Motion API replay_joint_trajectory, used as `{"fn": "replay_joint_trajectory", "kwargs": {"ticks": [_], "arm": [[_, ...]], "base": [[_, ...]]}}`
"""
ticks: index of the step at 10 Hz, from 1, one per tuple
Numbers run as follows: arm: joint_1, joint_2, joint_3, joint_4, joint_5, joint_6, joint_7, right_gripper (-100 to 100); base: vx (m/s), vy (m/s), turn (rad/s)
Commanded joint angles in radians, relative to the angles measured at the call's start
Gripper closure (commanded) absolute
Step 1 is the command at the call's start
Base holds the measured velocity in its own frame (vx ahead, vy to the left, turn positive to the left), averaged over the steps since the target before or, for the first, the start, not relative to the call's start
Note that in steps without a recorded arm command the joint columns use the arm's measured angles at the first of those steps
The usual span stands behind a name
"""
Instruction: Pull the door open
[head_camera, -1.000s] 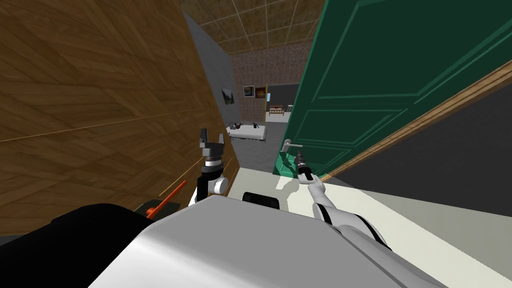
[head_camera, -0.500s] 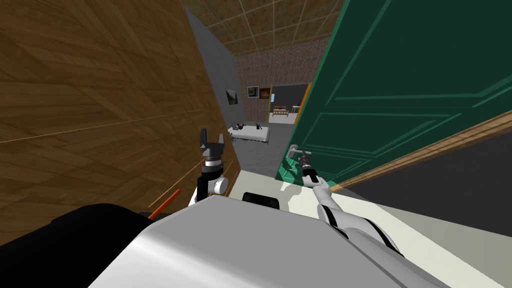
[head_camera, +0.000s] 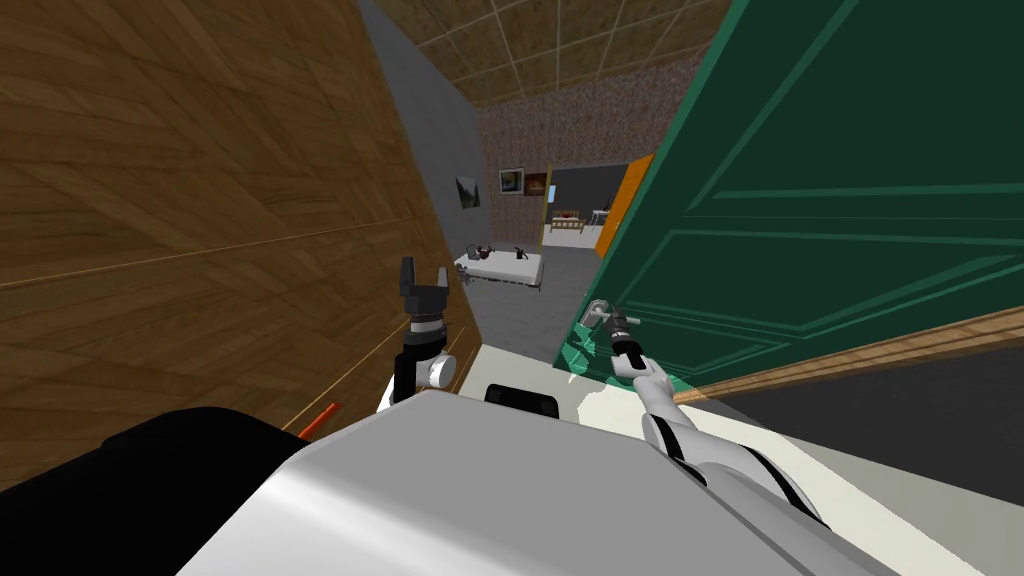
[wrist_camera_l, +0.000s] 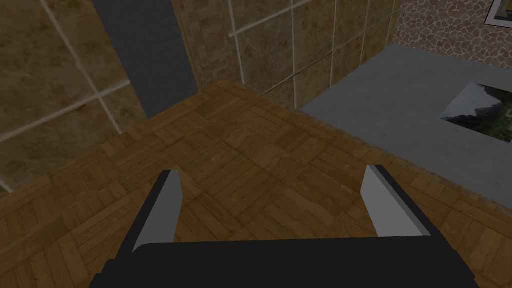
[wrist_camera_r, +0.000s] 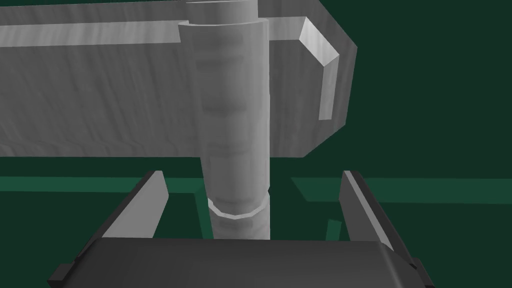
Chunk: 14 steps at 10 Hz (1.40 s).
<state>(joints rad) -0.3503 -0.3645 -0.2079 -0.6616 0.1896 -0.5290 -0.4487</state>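
Left gripper (head_camera: 423, 278), spread and idle beside wooden wall (head_camera: 200, 200); right gripper (head_camera: 610, 320), fingers unclenched astride grey handle (wrist_camera_r: 232, 125) of part-open green door (head_camera: 800, 200): risk, handle likely slips free under pull, nothing clamping it.

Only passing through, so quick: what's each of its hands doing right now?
Left gripper: open, holding nothing.
Right gripper: open, fingers either side of the grey door handle, not pressing it.
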Motion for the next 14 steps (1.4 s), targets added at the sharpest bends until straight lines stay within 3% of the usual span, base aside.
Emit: {"fn": "replay_joint_trajectory", "kwargs": {"ticks": [1, 6, 14], "arm": [[0.001, 0.001, 0.000, -0.001, 0.000, 0.001, 0.002, 100], [0.001, 0.001, 0.000, -0.001, 0.000, 0.001, 0.002, 100], [0.007, -0.030, 0.090, -0.001, 0.040, -0.046, -0.095, 100]], "base": [[-0.012, 0.003, -0.009], [-0.015, 0.001, 0.000], [-0.191, -0.086, 0.089]]}}
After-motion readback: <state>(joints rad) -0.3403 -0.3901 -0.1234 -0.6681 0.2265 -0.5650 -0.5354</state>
